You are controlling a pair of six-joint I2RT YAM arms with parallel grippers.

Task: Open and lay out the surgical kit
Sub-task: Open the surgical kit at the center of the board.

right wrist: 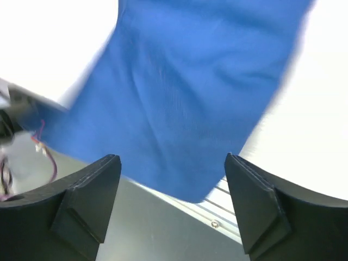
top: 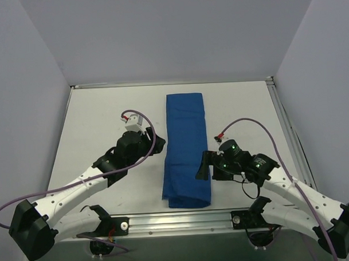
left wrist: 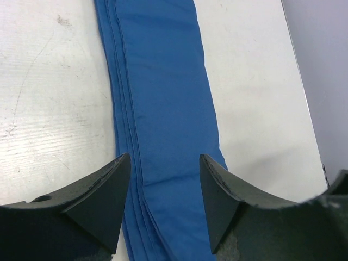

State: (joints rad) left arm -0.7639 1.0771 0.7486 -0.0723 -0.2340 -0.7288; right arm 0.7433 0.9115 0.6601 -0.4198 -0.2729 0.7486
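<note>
The surgical kit (top: 186,150) lies in the middle of the white table (top: 94,122) as a long, narrow strip of folded royal-blue cloth. Its long axis runs straight from the near edge toward the far wall. One short end sits just shy of the metal rail (top: 183,220) at the front, and the other points away from the arms.

The left gripper (left wrist: 166,157) hangs just left of the strip with its jaws spread wide and nothing between them. The right gripper (top: 203,165) sits at the strip's right edge near the front end, also spread and empty.

From above, the cloth reads as one flat blue band, slightly fuller at the near end. The left wrist camera adds what that view misses: several stacked fold edges running along one long side, like pages, and scuffs on the tabletop beside them. The right wrist camera shows the near end of the cloth overhanging toward the rail. That picture is smeared, so I can't say whether the right fingertips touch the fabric or hover just above it.
</note>
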